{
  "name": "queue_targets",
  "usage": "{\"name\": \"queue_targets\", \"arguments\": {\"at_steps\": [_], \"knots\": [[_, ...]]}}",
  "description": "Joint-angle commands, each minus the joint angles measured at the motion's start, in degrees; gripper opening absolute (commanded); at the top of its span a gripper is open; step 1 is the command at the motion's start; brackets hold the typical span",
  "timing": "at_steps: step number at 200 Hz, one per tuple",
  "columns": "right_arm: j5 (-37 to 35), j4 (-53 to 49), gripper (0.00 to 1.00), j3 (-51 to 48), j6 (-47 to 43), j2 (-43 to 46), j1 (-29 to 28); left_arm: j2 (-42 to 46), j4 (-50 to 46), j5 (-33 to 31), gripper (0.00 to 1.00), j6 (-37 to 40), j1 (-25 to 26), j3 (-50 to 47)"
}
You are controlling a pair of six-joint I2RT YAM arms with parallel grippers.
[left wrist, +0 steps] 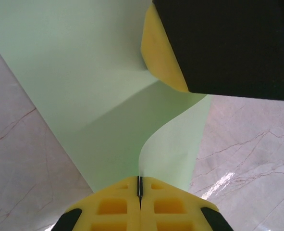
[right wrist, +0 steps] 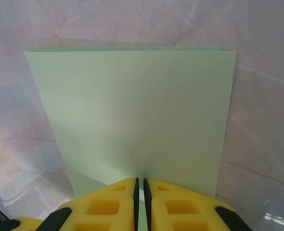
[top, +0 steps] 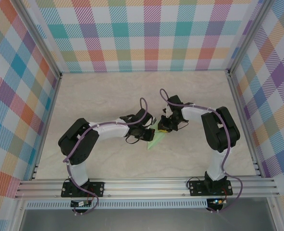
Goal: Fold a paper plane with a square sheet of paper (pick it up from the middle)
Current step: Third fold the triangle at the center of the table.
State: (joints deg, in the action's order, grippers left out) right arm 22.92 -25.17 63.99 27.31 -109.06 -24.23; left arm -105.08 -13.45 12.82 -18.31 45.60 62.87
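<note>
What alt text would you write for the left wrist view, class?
The left gripper, yellow fingers shut, pinches the near edge of a pale-green paper, which curves up to the right gripper at upper right. A marbled table lies beneath.

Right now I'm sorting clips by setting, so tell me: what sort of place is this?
Probably a purpose-built robot test cell, not a home or workshop: aluminium frame rails box in a marble-look tabletop, and bright plaid panels stand as walls on three sides.
</note>
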Motion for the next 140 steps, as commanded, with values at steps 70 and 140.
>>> {"name": "queue_targets", "arguments": {"at_steps": [70, 140], "knots": [[-2.71, -2.52, 0.17, 0.09, -0.94, -1.81, -0.12, -1.71, -1.52, -1.02, 0.0, 0.56, -1.06, 0.83], [-3.05, -2.46, 0.17, -0.18, -0.95, -1.95, -0.12, -2.2, -1.7, -2.46, 0.01, -0.98, -1.07, 0.36]]}}
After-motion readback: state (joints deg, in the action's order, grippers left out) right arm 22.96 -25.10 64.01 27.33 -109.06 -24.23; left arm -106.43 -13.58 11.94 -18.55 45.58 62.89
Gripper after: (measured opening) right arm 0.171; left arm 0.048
